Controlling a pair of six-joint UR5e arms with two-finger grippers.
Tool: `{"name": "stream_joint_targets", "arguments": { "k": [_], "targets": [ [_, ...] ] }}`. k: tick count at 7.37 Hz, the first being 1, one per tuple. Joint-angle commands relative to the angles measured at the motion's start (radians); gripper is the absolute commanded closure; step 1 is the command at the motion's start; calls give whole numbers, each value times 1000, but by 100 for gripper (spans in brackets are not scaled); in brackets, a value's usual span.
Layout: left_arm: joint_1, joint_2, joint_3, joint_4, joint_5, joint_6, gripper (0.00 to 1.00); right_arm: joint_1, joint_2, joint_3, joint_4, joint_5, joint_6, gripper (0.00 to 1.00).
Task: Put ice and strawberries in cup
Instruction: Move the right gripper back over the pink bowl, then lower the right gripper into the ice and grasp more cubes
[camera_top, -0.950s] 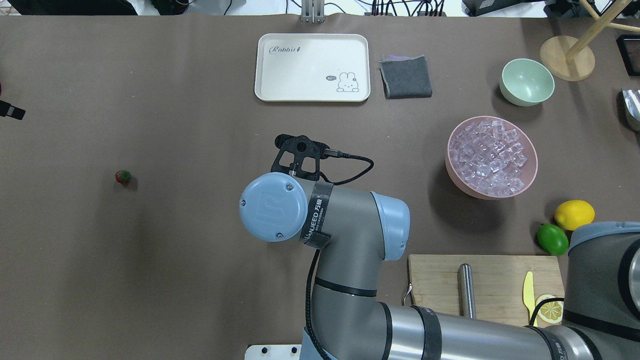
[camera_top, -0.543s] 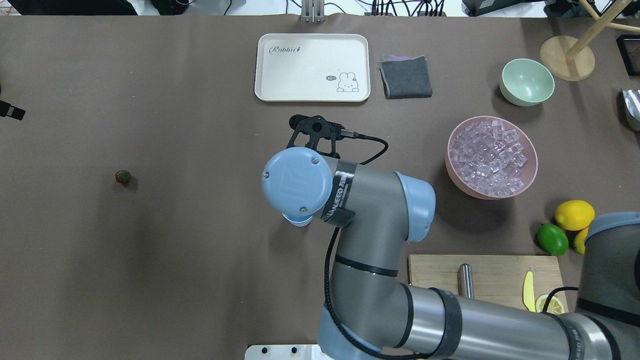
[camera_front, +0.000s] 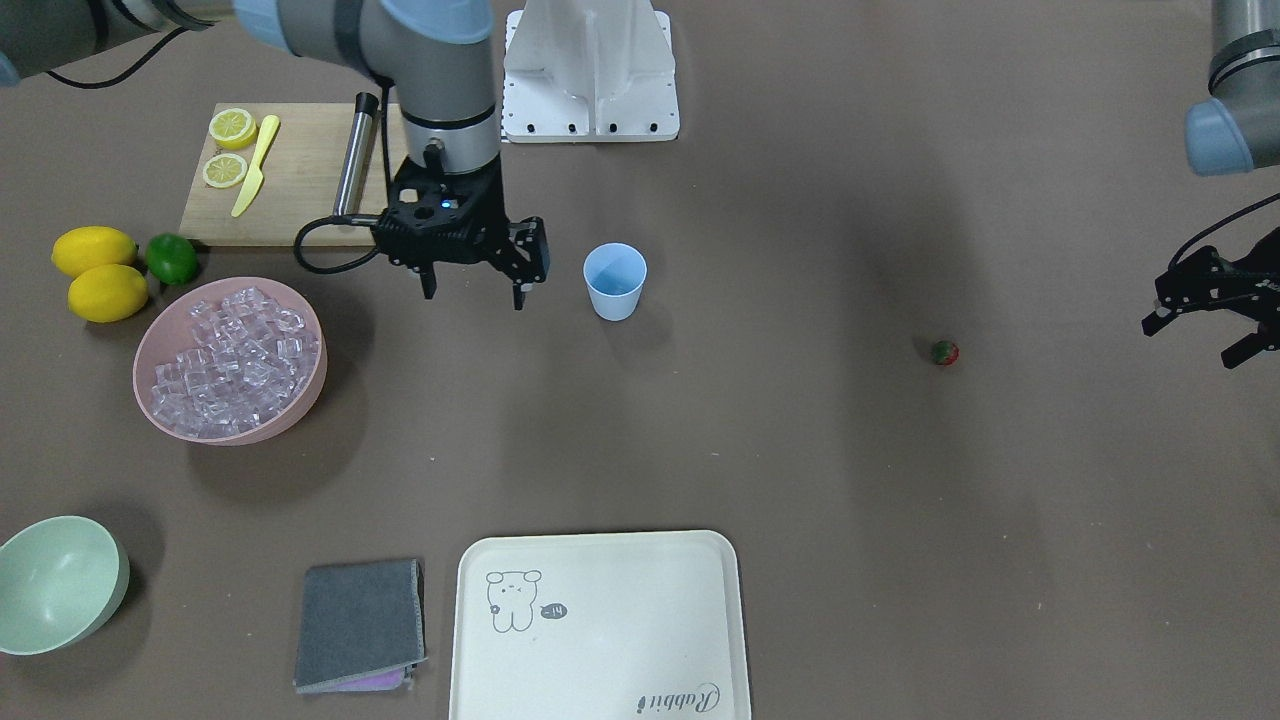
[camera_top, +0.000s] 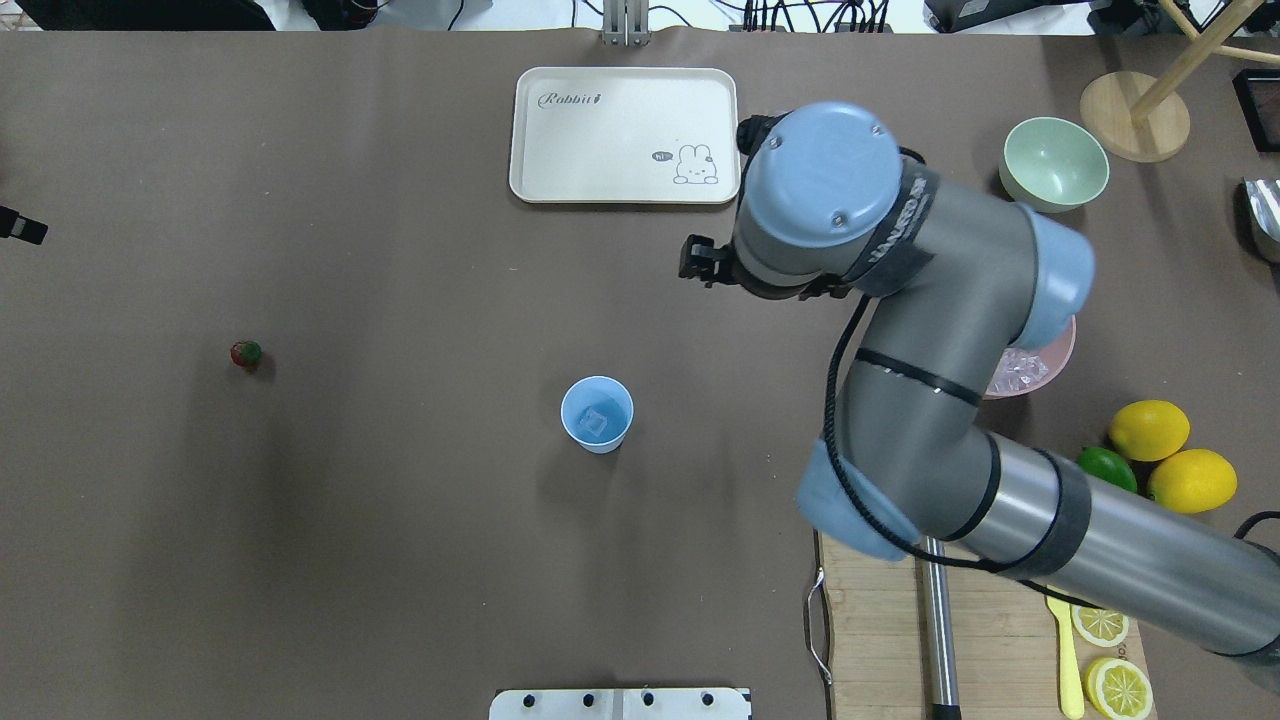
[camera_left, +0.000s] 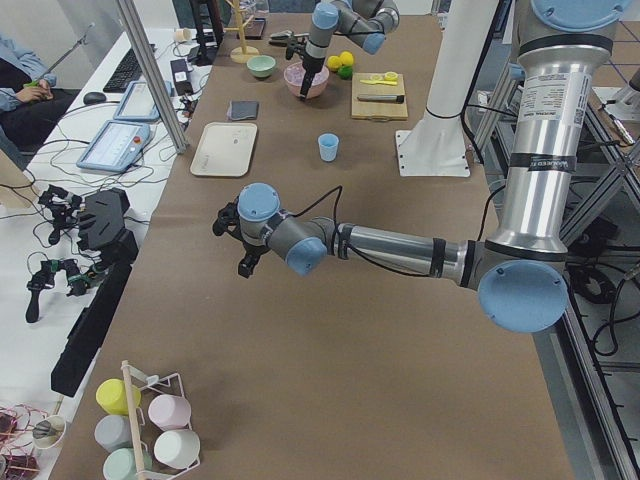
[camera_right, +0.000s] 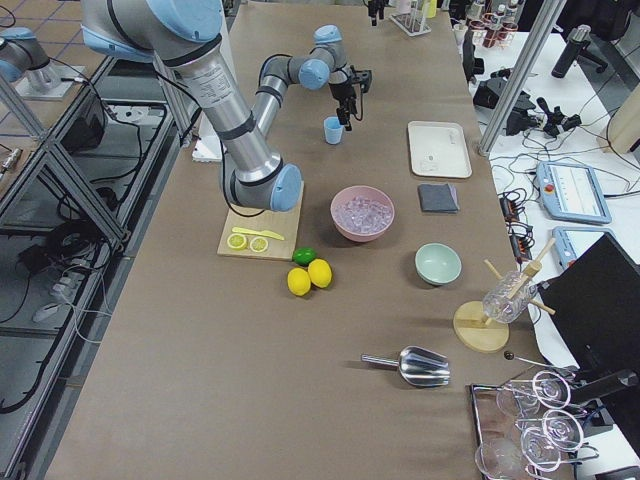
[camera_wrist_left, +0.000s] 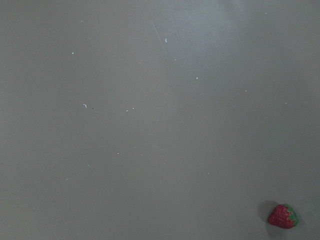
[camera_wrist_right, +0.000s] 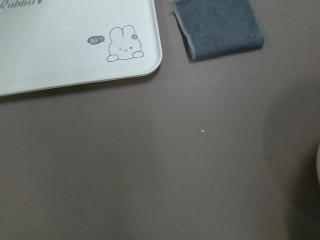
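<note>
The light blue cup (camera_front: 614, 282) stands upright mid-table, and the overhead view (camera_top: 597, 414) shows one clear ice cube in it. More ice (camera_front: 230, 360) fills the pink bowl (camera_front: 300, 400); overhead my right arm hides most of that bowl. My right gripper (camera_front: 472, 290) hangs open and empty above the table between the cup and the bowl. The strawberry (camera_front: 944, 352) lies alone on the mat, and it also shows in the overhead view (camera_top: 246, 353) and the left wrist view (camera_wrist_left: 283, 216). My left gripper (camera_front: 1197, 338) is open and empty, beyond the strawberry.
A cream rabbit tray (camera_top: 625, 135) and a grey cloth (camera_front: 360, 625) lie at the far side. A pale green bowl (camera_top: 1054, 164) stands far right. Two lemons (camera_top: 1148, 429), a lime (camera_top: 1108, 467) and a cutting board (camera_front: 290, 175) with knife, lemon slices and a metal rod sit near my right arm's base.
My right arm has swung away from over the cup towards the pink bowl, uncovering the cup with an ice cube in it. The strawberry has not moved.
</note>
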Motion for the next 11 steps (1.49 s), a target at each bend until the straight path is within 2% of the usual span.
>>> {"name": "stream_joint_targets", "arguments": {
  "k": [1,2,4,5,7,9,10,11],
  "targets": [
    [0,1,-1,0,2,0,2,124,-134,38,4,122,-211,0],
    [0,1,-4,0,0,-1,2,161,-200,52,36,159,-287,0],
    [0,1,-7,-2,2,0,2,199,-358,51,189,199,-400,0],
    [0,1,-9,-2,2,0,2,212,-404,51,204,213,-469,0],
    [0,13,-9,-49,2,-25,2,231,-460,57,205,213,-612,0],
    [0,16,-7,-65,8,-38,2,232,-468,51,204,216,-727,2],
    [1,16,-7,-65,8,-38,2,232,-484,54,204,219,-769,15],
    [2,16,-7,-65,9,-38,2,230,-485,54,204,233,-792,17]
  ]
}}
